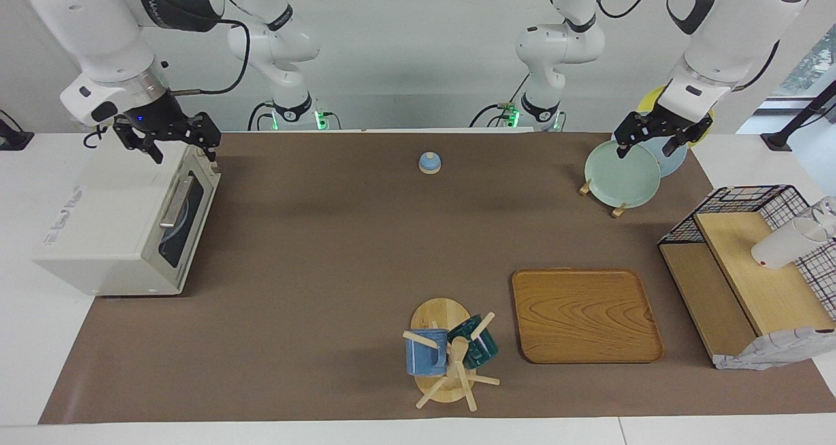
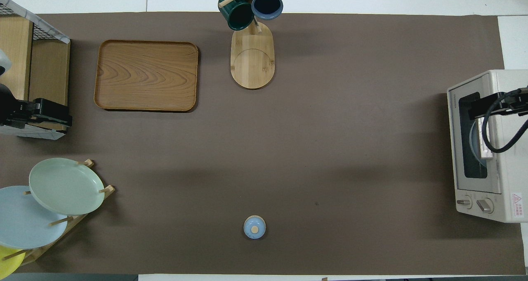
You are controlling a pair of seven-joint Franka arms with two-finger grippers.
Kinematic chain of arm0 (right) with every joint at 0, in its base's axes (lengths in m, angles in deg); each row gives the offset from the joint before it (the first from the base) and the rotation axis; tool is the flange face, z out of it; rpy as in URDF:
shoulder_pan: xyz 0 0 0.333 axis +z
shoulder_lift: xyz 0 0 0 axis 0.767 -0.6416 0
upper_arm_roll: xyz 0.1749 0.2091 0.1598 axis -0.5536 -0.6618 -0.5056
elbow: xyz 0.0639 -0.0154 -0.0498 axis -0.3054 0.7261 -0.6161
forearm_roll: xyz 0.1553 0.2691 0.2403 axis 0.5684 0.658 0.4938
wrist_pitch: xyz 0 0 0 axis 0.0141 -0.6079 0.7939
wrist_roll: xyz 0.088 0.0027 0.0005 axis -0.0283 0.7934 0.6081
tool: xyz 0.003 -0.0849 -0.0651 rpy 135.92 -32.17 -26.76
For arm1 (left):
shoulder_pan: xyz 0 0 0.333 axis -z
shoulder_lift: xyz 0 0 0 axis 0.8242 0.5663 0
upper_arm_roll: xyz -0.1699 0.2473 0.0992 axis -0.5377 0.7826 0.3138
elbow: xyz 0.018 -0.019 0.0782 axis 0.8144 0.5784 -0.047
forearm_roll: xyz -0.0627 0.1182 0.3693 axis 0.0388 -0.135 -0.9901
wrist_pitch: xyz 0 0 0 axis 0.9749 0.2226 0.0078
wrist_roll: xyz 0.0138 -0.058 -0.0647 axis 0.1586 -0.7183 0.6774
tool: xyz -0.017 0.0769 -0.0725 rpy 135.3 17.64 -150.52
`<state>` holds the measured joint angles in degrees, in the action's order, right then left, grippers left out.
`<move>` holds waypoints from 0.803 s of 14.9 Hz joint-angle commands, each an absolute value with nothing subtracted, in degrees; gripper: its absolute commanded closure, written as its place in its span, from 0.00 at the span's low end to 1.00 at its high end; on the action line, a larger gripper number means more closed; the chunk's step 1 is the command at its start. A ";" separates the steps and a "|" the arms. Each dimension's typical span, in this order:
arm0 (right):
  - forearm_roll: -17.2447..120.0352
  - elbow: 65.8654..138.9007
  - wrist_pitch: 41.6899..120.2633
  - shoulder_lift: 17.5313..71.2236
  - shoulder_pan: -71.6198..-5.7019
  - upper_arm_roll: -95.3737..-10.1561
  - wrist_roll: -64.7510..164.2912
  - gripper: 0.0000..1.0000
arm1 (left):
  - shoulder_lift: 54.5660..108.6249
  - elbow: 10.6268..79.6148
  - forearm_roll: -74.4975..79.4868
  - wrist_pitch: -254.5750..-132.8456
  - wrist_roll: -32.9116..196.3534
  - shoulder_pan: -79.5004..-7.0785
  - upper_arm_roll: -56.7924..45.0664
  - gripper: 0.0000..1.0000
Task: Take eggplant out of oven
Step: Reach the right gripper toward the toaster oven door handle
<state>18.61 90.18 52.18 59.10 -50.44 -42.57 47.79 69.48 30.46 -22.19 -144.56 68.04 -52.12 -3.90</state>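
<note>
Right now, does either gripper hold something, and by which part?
Nothing is held. The right gripper hangs open over the closed oven; the left gripper hangs open over the plate rack.

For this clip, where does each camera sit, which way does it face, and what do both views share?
Facing view: high across the table, looking at the robots; both arms show in part, right gripper over the closed oven, left gripper over the plate rack.
Overhead view: above the robots' end, looking steeply down; only the gripper ends show at its side edges.
Shared: oven, plate rack, wooden tray, mug tree, half a turn apart.
</note>
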 commanded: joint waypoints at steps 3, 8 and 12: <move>17.73 89.51 52.32 58.93 -50.61 -42.84 47.93 0.00 | 68.90 30.76 -21.85 -144.18 67.42 -52.52 -4.06 0.00; 18.08 90.21 52.76 59.37 -50.61 -43.01 47.92 0.00 | 68.90 30.67 -21.85 -144.18 67.42 -52.52 -4.06 0.00; 18.61 92.75 55.57 60.33 -50.17 -43.10 48.89 0.69 | 68.90 30.67 -21.85 -144.18 67.42 -52.52 -4.07 0.00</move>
<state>18.62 90.49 53.33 59.10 -50.24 -42.80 47.95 69.48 30.46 -22.19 -144.56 68.04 -52.12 -3.91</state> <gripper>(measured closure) 0.075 0.000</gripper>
